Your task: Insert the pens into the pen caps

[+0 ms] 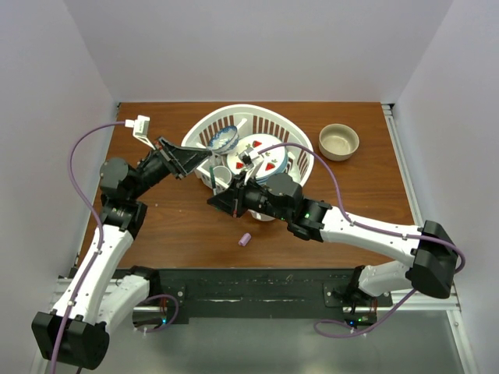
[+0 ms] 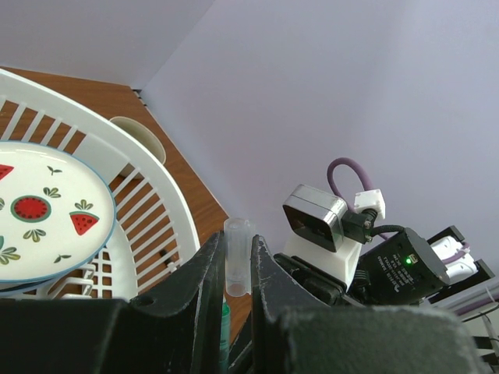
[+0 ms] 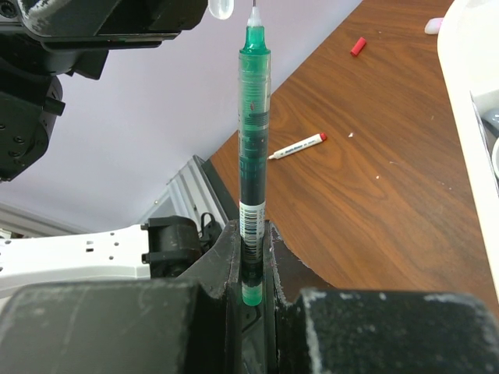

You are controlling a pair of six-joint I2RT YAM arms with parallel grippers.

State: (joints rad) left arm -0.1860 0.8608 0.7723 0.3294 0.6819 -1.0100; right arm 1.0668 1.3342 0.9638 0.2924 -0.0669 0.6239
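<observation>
**Plastic, Wood Grain and Glaze on the Bench**

The table [image 1: 171, 226] is seen as brown wood grain with a smooth, faintly shiny finish. The basket [image 1: 265, 111] is formed of smooth white plastic ribs. A glossy glaze is shown on the watermelon-printed plate [image 2: 47, 202]. The green pen [image 3: 253, 140] is made of translucent, glossy plastic, and a printed barcode band is wrapped round its barrel. The clear cap [image 2: 236, 261] is moulded in cloudy, see-through plastic. Matt black plastic, slightly rough and scuffed, is seen on the left gripper [image 2: 237, 243] and the right gripper [image 3: 251, 230]. The cable [image 2: 334, 178] is sheathed in smooth lilac plastic. The tan bowl [image 1: 339, 142] is finished dull and smooth.
</observation>
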